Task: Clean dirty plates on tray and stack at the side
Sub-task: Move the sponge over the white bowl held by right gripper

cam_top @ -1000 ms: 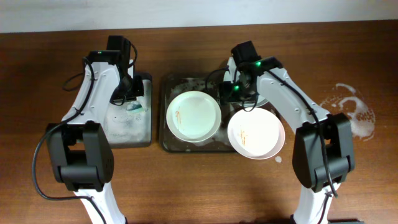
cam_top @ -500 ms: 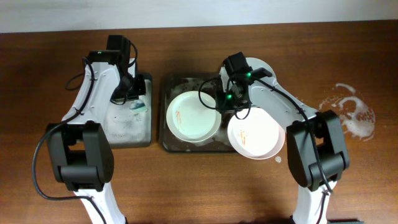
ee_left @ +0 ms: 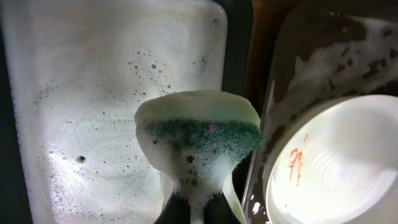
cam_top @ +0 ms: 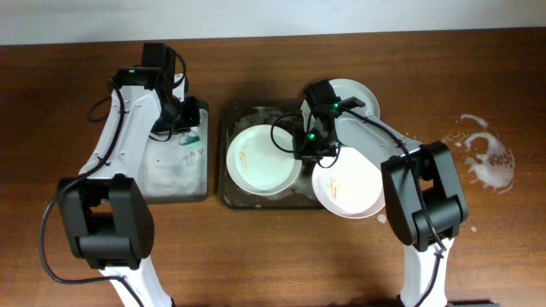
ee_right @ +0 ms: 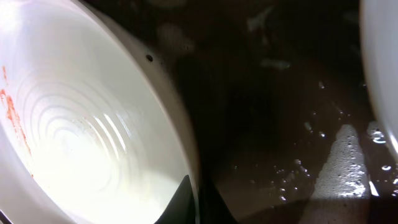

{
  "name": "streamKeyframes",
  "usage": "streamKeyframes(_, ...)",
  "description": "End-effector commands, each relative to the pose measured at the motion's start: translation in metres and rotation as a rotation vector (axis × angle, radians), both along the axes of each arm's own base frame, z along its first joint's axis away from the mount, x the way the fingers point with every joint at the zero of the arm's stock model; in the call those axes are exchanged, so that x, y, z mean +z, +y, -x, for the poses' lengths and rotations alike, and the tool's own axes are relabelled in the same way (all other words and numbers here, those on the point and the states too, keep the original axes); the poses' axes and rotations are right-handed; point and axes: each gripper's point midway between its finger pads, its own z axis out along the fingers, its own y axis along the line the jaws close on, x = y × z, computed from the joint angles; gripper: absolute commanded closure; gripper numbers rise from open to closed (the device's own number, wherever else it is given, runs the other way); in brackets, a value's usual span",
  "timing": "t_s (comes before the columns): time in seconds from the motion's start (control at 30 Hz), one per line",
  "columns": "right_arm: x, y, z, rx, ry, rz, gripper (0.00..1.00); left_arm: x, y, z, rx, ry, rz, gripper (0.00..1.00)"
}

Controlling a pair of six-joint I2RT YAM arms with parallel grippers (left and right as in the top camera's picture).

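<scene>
A pale mint-green plate (cam_top: 263, 159) with an orange smudge lies in the left half of the dark tray (cam_top: 227, 183). My right gripper (cam_top: 304, 152) is shut on this plate's right rim; in the right wrist view one finger sits inside the plate (ee_right: 81, 124) and one outside, at the gripper (ee_right: 198, 202). A cream plate (cam_top: 350, 183) with orange smudges overhangs the tray's right side. A third plate (cam_top: 357, 92) lies behind it. My left gripper (ee_left: 198, 210) is shut on a foamy green sponge (ee_left: 198, 134), held over the soapy small tray (cam_top: 166, 175).
The small black tray (ee_left: 93, 93) left of the big one holds white suds. A patch of foam and water (cam_top: 485, 158) lies on the wooden table at the right. Both arm bases stand at the near edge.
My right gripper moved left from the cream plate's back edge to the mint plate's right rim and shut on it. The left arm with the sponge shifted slightly back.
</scene>
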Motion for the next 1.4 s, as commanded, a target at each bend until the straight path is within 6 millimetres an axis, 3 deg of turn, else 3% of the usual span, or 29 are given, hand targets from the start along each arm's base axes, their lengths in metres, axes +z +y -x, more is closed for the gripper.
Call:
streamKeyframes(0.0, -0.007, 0.000, 0.002, -0.014, 0.022, -0.004, 0.96, 0.019, -0.008, -0.003, -0.048, -0.049, 0.006, 0.99)
streamKeyframes(0.17, -0.006, 0.000, 0.001, -0.015, 0.017, -0.007, 0.96, 0.019, -0.016, -0.003, -0.067, -0.050, 0.009, 0.99)
streamKeyframes(0.43, -0.002, 0.008, -0.001, -0.005, 0.014, -0.059, 0.96, 0.019, -0.076, -0.003, -0.175, -0.093, 0.060, 0.99)
streamKeyframes(0.57, -0.002, 0.008, -0.001, -0.005, 0.014, -0.058, 0.96, 0.008, -0.102, -0.002, -0.193, -0.113, 0.076, 0.99)
streamKeyframes(0.77, -0.002, 0.005, -0.003, -0.014, 0.012, -0.059, 0.96, -0.027, -0.136, 0.018, -0.220, -0.093, 0.084, 0.99)
streamKeyframes(1.03, -0.001, -0.003, -0.006, -0.035, 0.018, -0.072, 0.96, -0.056, -0.126, 0.042, -0.159, -0.055, -0.102, 0.99)
streamKeyframes(1.2, -0.002, -0.003, -0.006, -0.035, 0.019, -0.072, 0.96, -0.076, -0.116, 0.059, -0.081, -0.008, -0.128, 0.99)
streamKeyframes(1.37, -0.001, -0.002, -0.005, -0.033, 0.023, -0.074, 0.96, -0.088, -0.114, 0.047, -0.068, -0.088, -0.133, 0.99)
